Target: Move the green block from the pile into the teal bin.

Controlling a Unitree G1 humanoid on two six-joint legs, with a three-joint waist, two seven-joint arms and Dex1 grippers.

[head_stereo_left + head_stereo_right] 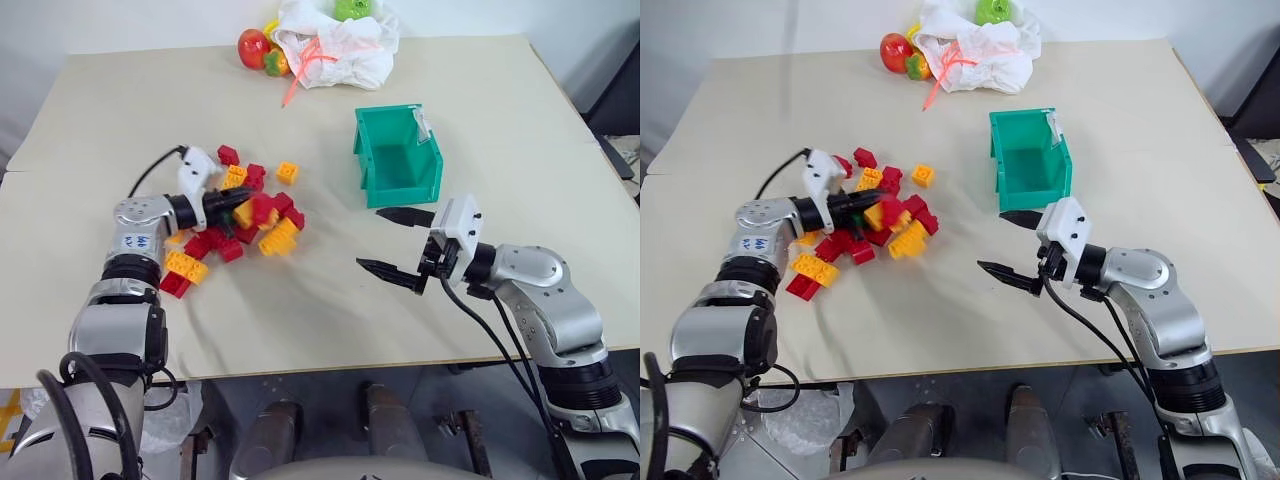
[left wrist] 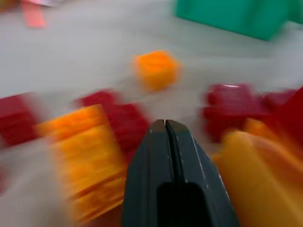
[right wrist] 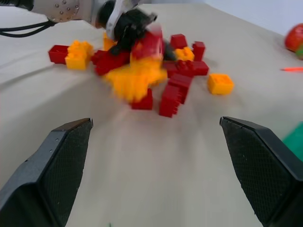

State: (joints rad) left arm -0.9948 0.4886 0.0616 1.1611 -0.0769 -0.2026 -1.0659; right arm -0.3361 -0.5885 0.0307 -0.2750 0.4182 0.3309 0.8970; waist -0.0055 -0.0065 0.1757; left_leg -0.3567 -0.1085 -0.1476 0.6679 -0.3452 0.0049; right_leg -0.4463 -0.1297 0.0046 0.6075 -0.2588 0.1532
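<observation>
Left gripper closed tight, fingers pressed flat together with nothing seen between them, tips pushed into the middle of the pile of red and yellow bricks on the counter. Red and yellow bricks crowding it on both sides and just ahead of the tips, some touching; one small yellow brick lying apart, a little past the tips toward the teal bin. A dark greenish scrap just under the closed tips, possibly the green block, too small and too hidden to tell for sure, and not clamped as far as can be seen. Right gripper spread wide, empty, hovering over bare counter, aimed across toward the pile and the other gripper; upper finger just in front of the bin's lower front wall, lower finger nearer the counter's front edge. Bin upright, just beyond the right gripper and well apart from the left one, white label on its far right rim. Past the bin, at the far edge of the counter, a crumpled white bag with a red fruit beside it and a light-green fruit on top, well away from both grippers.
</observation>
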